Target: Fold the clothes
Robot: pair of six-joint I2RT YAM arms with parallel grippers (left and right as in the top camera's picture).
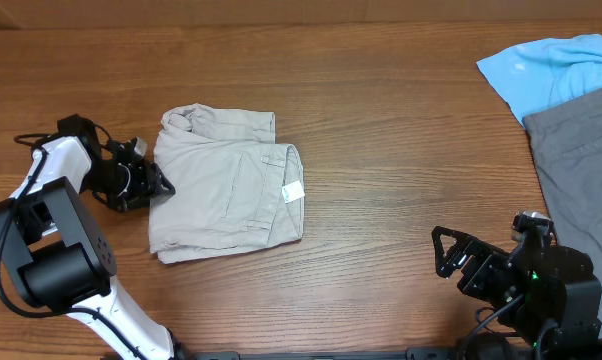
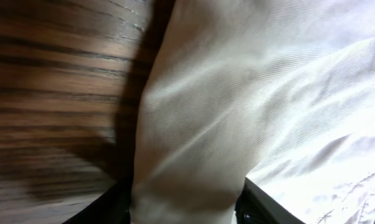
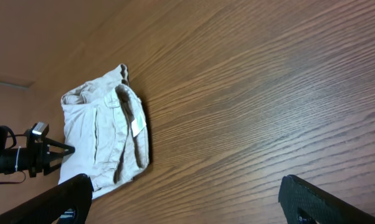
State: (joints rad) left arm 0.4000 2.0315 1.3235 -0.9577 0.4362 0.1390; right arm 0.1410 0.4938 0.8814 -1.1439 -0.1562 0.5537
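The beige shorts [image 1: 226, 185] lie folded on the wooden table, left of centre, with the white tag [image 1: 293, 192] at their right edge. My left gripper [image 1: 153, 185] is at the shorts' left edge. In the left wrist view a bunch of the beige fabric [image 2: 237, 93] sits between its two fingers [image 2: 184, 208], which are closing on it. My right gripper [image 1: 443, 252] is open and empty, far from the shorts at the front right. The right wrist view shows the shorts [image 3: 100, 134], the tag [image 3: 136, 126] and its own wide-apart fingers [image 3: 187, 202].
A light blue shirt [image 1: 556, 65] and grey trousers [image 1: 581, 160] lie at the table's right edge, behind and beside my right arm. Bare wood [image 1: 401, 150] lies between the shorts and those clothes.
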